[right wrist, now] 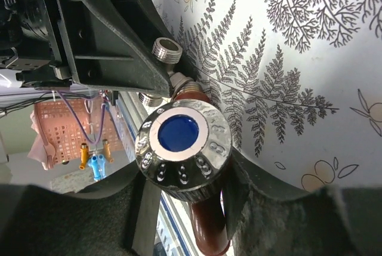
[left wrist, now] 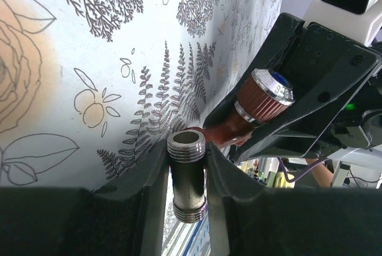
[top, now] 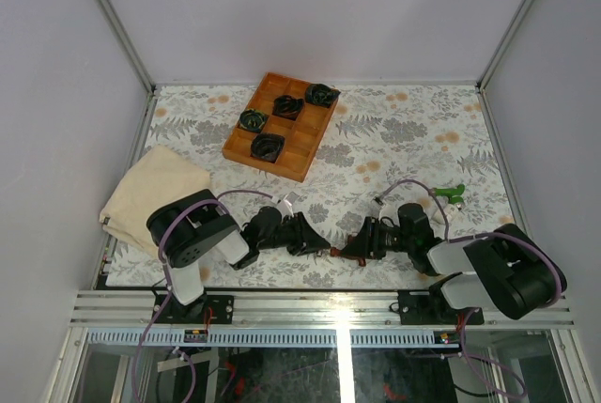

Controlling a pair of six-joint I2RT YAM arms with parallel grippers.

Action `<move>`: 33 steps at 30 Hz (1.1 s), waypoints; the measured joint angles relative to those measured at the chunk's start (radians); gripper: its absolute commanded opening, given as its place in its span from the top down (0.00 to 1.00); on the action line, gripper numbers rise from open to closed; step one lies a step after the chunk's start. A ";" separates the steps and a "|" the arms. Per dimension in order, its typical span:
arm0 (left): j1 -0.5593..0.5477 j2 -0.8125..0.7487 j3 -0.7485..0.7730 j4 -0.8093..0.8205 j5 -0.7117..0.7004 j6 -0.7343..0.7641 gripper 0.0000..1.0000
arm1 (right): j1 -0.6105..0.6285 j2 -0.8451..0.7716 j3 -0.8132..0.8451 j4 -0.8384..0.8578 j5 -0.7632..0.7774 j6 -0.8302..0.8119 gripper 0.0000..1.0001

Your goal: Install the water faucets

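Meeting low over the near middle of the floral counter (top: 404,131) in the top view, the left tool (top: 319,245) holds a silvery fitting and the right tool (top: 362,247) the red-brown faucet (top: 341,252). The green faucet (top: 454,193) lies well apart to the right, and a wooden tray (top: 263,166) sits farther back. From the left wrist, the left tool is nearly closed, pinching the silvery threaded fitting (left wrist: 186,175). From the right wrist, the right tool's fingers (right wrist: 239,196) sit tight against both sides of the faucet's body just below the blue-capped knob (right wrist: 182,148), gripping it.
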 measured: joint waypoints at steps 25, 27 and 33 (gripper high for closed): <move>0.390 -0.486 0.165 -0.063 0.475 -0.001 1.00 | 0.001 -0.600 0.179 -0.226 0.155 -0.119 1.00; 0.418 -0.512 0.223 -0.098 0.554 -0.006 1.00 | 0.001 -0.629 0.201 -0.215 0.135 -0.140 1.00; 0.426 -0.526 0.356 -0.223 0.723 -0.022 1.00 | 0.001 -0.703 0.287 -0.175 0.092 -0.223 1.00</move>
